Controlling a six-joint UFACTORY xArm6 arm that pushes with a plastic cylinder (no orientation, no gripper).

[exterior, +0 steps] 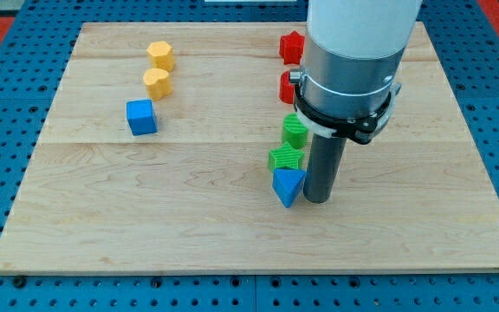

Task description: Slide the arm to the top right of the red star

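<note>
While my tip (317,200) touches the blue triangle (288,185), green blocks (294,132) sit above, tool state indiscernible.

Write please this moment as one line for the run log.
tip: just right of blue triangle | red star: view's top, far from tip | second red block: partly hidden | goal: not reached

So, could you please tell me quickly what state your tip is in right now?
No hand here: my tip rests on the board, holding nothing, just right of the blue triangle.
</note>
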